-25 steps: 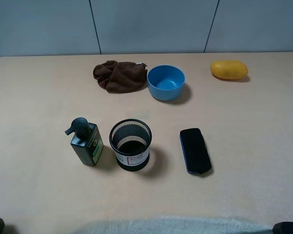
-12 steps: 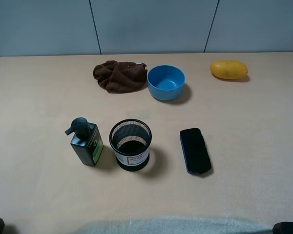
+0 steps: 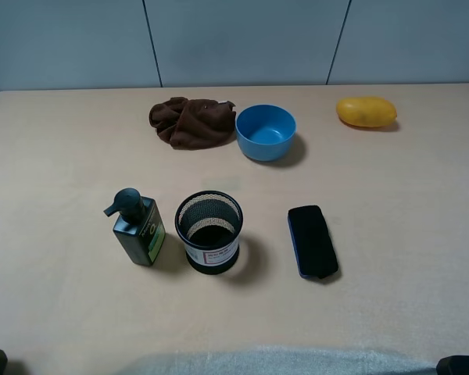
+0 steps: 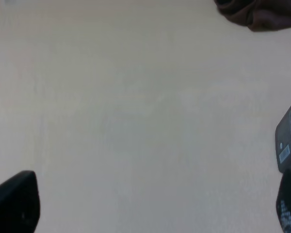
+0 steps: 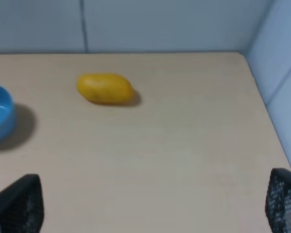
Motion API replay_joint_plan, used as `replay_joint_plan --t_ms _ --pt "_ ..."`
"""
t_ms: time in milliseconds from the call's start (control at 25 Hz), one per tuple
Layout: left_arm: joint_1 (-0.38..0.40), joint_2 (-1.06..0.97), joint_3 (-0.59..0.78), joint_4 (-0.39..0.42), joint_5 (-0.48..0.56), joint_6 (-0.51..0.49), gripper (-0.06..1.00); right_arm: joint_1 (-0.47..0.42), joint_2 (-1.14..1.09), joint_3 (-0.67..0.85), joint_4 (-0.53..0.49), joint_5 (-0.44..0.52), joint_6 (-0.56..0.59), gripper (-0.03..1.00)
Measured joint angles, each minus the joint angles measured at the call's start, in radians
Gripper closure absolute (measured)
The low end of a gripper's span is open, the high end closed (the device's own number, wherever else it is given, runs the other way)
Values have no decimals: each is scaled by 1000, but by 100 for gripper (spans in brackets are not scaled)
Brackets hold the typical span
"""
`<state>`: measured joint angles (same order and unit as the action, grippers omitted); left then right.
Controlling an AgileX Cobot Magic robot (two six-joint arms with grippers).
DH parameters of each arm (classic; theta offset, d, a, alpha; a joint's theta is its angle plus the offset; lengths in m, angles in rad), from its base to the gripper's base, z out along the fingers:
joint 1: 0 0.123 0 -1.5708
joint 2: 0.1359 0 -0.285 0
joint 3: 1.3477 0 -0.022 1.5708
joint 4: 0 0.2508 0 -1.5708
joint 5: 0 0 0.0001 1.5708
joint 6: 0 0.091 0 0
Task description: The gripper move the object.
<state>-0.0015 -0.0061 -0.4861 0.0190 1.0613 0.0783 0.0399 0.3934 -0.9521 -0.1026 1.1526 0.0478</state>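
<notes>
Two dark arm corners barely show at the near edge of the exterior high view, away from everything on the surface (image 3: 55,312). The mesh pen cup (image 3: 209,231) stands upright near the middle, empty, between the green pump bottle (image 3: 138,228) and the flat black case (image 3: 312,241), touching neither; open room lies all round. Behind, a blue bowl (image 3: 266,131), empty, sits beside a brown cloth (image 3: 191,120); a yellow fruit (image 3: 366,112) lies far right.

Left wrist view: the left tool (image 4: 150,206) has fingertips wide apart over bare surface, holding nothing.

Right wrist view: the right tool (image 5: 150,206) is likewise spread, empty, facing the fruit.
</notes>
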Motion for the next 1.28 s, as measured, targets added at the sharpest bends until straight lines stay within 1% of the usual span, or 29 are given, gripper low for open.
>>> replay_joint_plan --t_ms 120,240,360,520,640,1280 --pt "0 0 0 0 0 0 -5 -47 -110 129 11 -64 0 27" --pt "0 0 0 0 0 0 -5 -73 -219 243 26 -112 0 27" --pt "0 0 0 0 0 0 -5 -78 -304 346 44 -128 0 27" --pt "0 0 0 0 0 0 -5 -78 -390 440 66 -133 0 27" --pt "0 0 0 0 0 0 -5 -78 -399 459 75 -127 0 27" --pt "0 0 0 0 0 0 -5 -78 -399 460 82 -127 0 27"
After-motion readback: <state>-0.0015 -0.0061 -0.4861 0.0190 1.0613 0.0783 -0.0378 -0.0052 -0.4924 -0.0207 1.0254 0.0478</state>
